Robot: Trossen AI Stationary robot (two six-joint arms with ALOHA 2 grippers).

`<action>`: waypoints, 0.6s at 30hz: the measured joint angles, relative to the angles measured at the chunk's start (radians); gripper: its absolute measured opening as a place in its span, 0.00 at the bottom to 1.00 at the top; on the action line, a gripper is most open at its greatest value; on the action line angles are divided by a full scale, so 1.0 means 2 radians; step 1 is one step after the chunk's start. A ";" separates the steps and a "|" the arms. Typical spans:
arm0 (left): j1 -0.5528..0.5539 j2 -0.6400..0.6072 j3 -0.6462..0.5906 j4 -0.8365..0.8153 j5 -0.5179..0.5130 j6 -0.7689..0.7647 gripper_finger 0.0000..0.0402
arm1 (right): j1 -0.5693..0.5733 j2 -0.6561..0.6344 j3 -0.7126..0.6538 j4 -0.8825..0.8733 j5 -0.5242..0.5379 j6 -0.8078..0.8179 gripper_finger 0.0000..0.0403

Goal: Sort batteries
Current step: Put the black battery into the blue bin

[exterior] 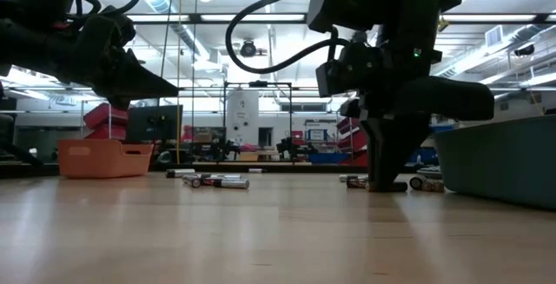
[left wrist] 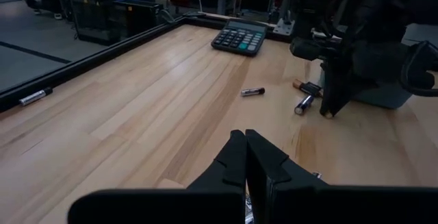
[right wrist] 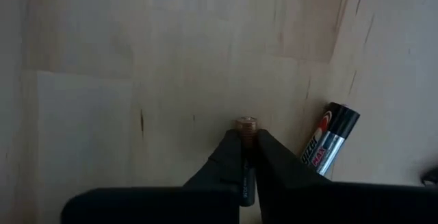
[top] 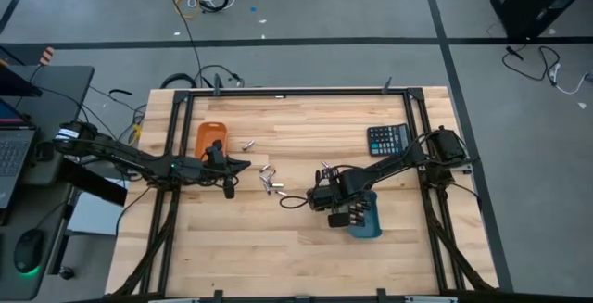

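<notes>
Several batteries [top: 270, 181] lie loose on the wooden table between the orange tray [top: 208, 137] and the blue tray [top: 368, 220]. My right gripper [right wrist: 248, 148] points down at the table, left of the blue tray, nearly shut over a dark battery with a copper-coloured end [right wrist: 246, 123]. A black and silver battery [right wrist: 328, 142] lies flat right beside it. In the low view the right gripper's fingers [exterior: 382, 175] reach down to the tabletop. My left gripper [left wrist: 245, 148] hovers shut and empty beside the orange tray. My right gripper is nearly shut, with its fingertips right at the battery's copper-coloured end [right wrist: 246, 129]. The fingers come from above, pointing down, and lie across the battery. The battery lies level on the tabletop [exterior: 389, 186].
A black calculator [top: 387, 140] lies at the far right of the table. One battery [top: 247, 144] lies next to the orange tray, and others [left wrist: 304, 103] lie close to my right gripper. A black frame rail [top: 296, 91] borders the table.
</notes>
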 joint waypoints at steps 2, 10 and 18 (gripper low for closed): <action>0.000 0.000 0.000 0.000 0.000 0.000 0.00 | -0.001 -0.005 0.001 -0.001 -0.004 -0.002 0.02; 0.000 0.000 0.000 0.000 0.000 0.000 0.00 | -0.004 -0.037 0.035 -0.030 -0.009 -0.009 0.01; 0.000 0.000 0.000 0.000 0.000 0.000 0.00 | 0.018 -0.102 0.063 -0.179 -0.009 0.042 0.01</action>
